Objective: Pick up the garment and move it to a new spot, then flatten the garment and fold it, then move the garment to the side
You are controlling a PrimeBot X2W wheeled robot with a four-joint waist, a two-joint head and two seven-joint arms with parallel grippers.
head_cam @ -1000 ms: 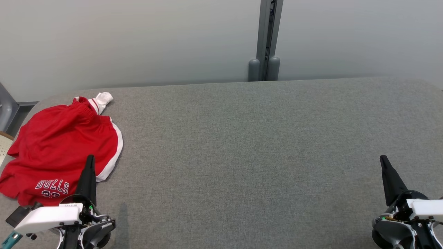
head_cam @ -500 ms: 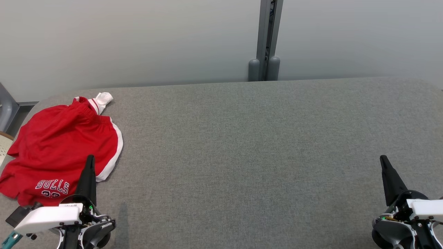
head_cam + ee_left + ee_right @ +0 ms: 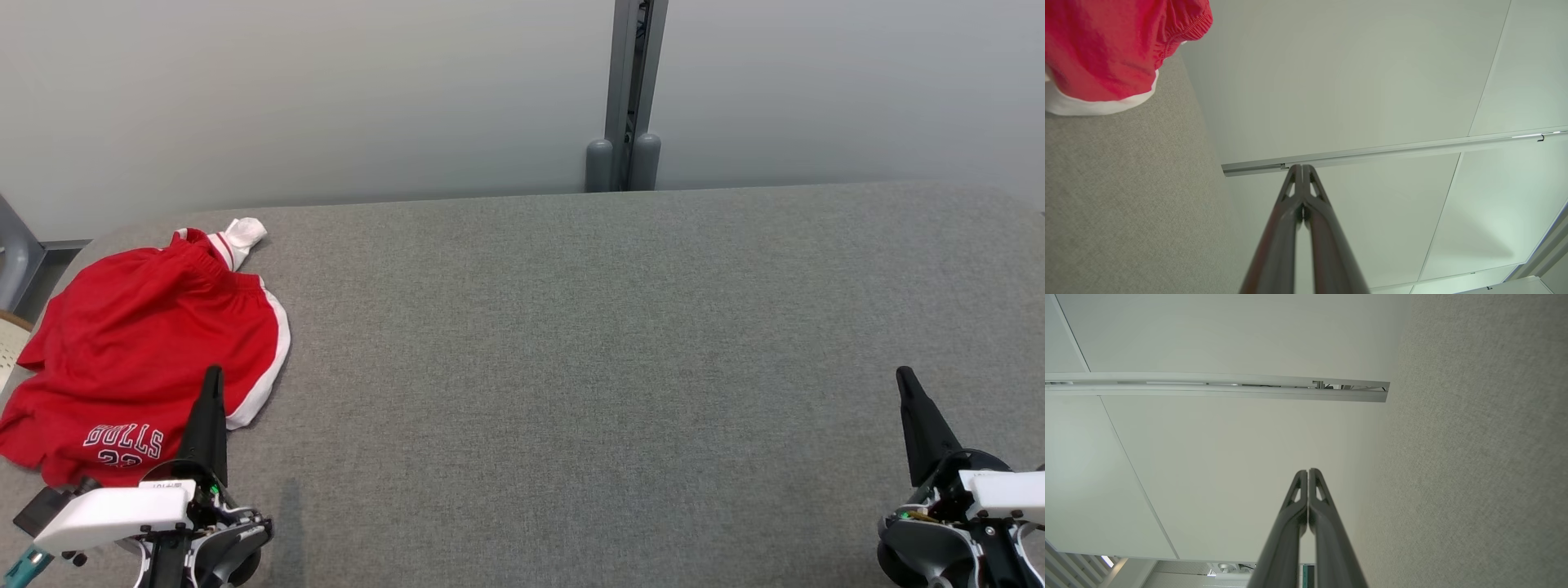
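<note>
The left gripper (image 3: pixel 213 377) and the right gripper (image 3: pixel 904 377) are long, dark, tapering plastic fingers (image 3: pixel 206 425) with small triangular cut-outs (image 3: pixel 1290 188) near the tips. Behind each sits a white boxy housing (image 3: pixel 114 508) over a rounded grey body (image 3: pixel 235 545). A tiny green light (image 3: pixel 214 490) glows on the left one.

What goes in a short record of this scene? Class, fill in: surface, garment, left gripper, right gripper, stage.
surface: grey fabric-covered table
garment: red shorts with white trim, rumpled, at the table's left end
left gripper: shut, empty, close to the shorts, not gripping them
right gripper: shut, empty, at the far right
stage: shorts not yet picked up
</note>
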